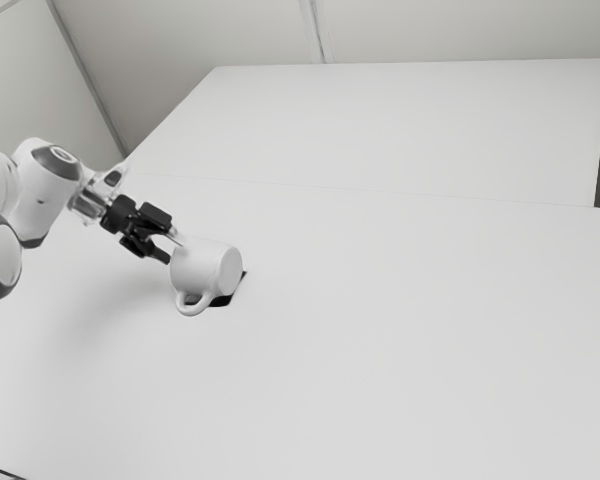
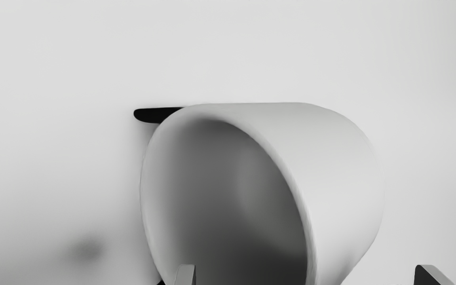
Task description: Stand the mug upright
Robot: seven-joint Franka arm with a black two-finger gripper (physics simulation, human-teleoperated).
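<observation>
The white mug [image 1: 208, 268] lies on its side on the table in the exterior view, its base facing the exterior view's right and its handle low toward the viewer. My gripper [image 1: 167, 246] is at the mug's rim end. In the wrist view the mug [image 2: 339, 166] shows its open mouth. The gripper [image 2: 305, 275] is open, its fingers wide apart, one in front of the mouth and the other out past the mug's outer wall. Whether either finger touches the mug cannot be told.
A flat black piece [image 1: 223, 300] lies partly under the mug, its end [image 2: 151, 115] sticking out beside the rim. The white table [image 1: 400, 330] stretches away on all sides, with a wall [image 1: 460, 30] behind it.
</observation>
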